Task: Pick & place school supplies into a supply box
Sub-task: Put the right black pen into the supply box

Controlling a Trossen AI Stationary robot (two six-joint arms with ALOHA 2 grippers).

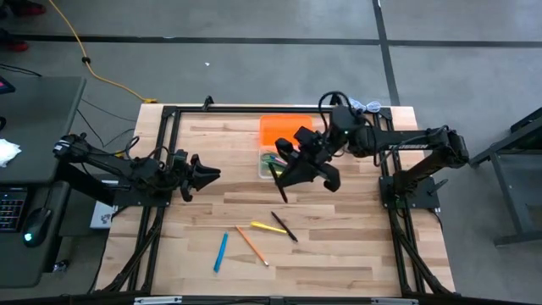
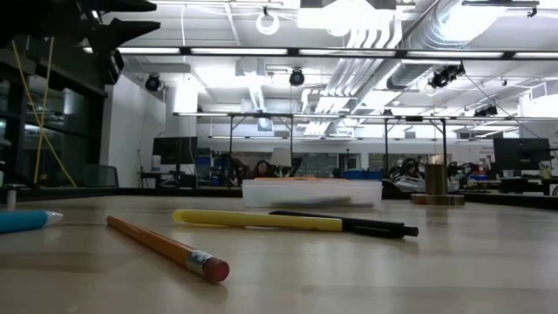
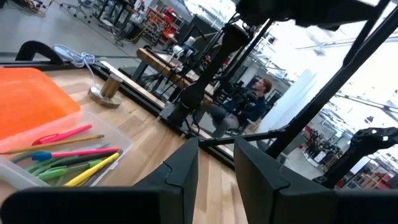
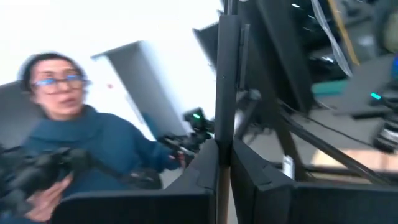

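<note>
Wooden table from above — clear supply box (image 1: 273, 163) beside orange lid (image 1: 286, 130), right gripper (image 1: 283, 188) clamped on a black pen (image 1: 279, 188); left gripper (image 1: 212, 174) parted, idle. Low down: yellow pen (image 2: 257, 220), orange pencil (image 2: 168, 248). Left wrist: pens in the box (image 3: 59, 165).

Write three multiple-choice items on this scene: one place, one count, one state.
1. Where is the orange lid?
A. closing the tub
B. on the table beside the tub
C. in the left gripper

2. How many pens and pencils lie loose on the table?
A. two
B. four
C. seven

3. The left gripper's fingers are:
A. apart, empty
B. shut on a pencil
C. clamping the lid

Key: 1 B, the orange lid lies flat next to the clear tub. 2 B, blue pen, orange pencil, yellow pen, black pen. 3 A, the left gripper shows a gap.
</note>
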